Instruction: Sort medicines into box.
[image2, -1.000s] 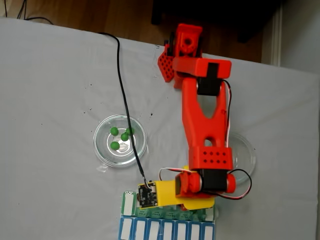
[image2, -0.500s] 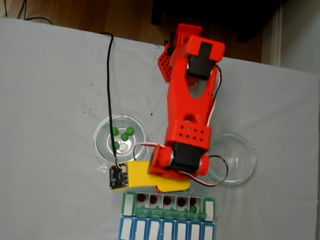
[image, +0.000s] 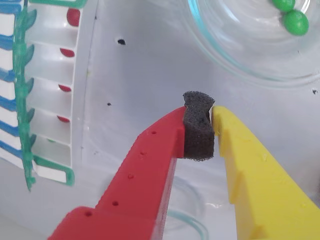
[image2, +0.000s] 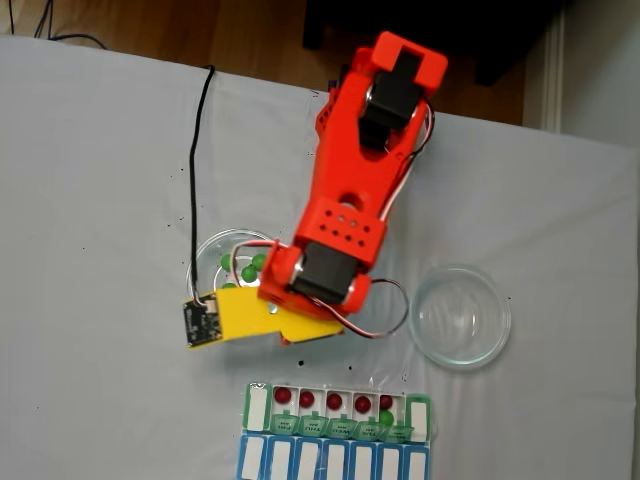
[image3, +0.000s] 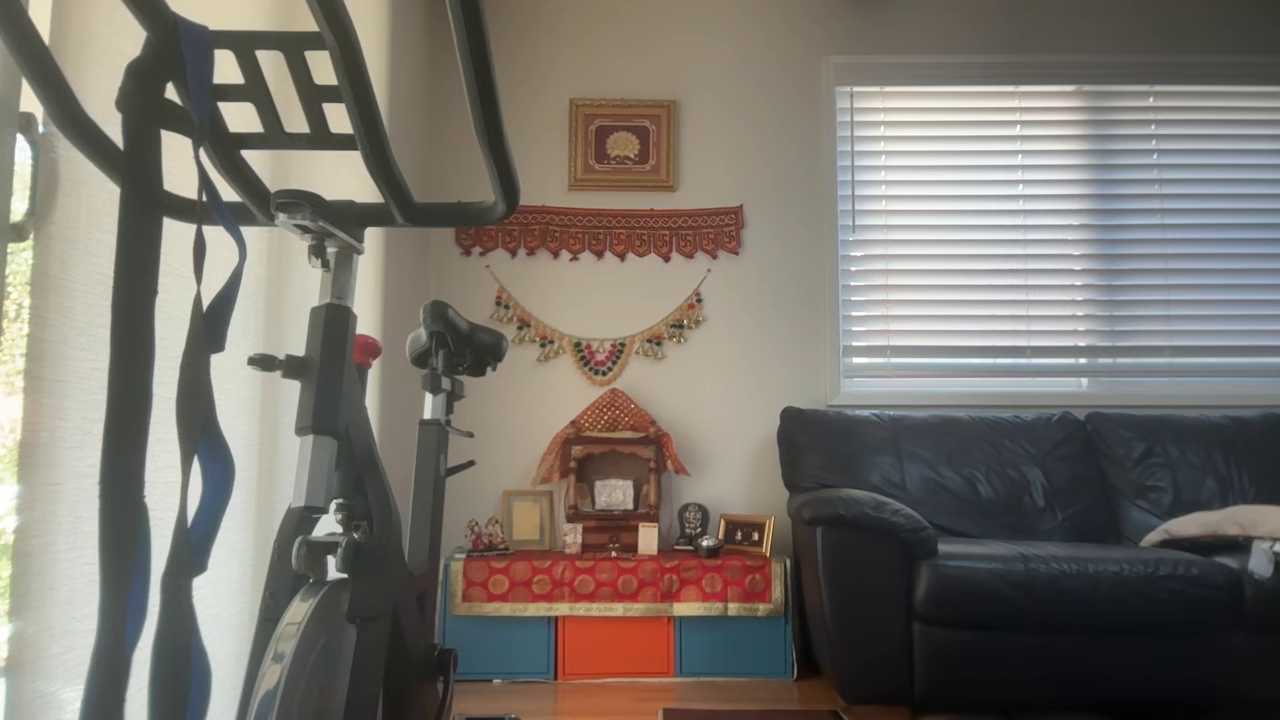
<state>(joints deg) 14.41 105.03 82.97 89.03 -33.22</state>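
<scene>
End effector (image: 214, 120): jaws nearly closed w/ black foam pad between, nothing held, above white worktop (image2: 90, 180) btwn glass dish w/ green balls (image: 295, 21) & green-lidded box (image2: 338, 412) holding red balls (image2: 283, 396) + 1 green.

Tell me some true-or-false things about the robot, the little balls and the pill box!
1. The claw is carrying a green ball. False: its fingers are shut on just the dark foam pad, with no ball between them.
2. Red balls sit in the open compartments of the green-lidded pill box. True.
3. The glass dish on the right of the fixed view is full of red balls. False: it looks empty.
4. Green balls lie in the other glass dish, partly under the arm. True.
5. One green ball is already in the pill box. True.
</scene>
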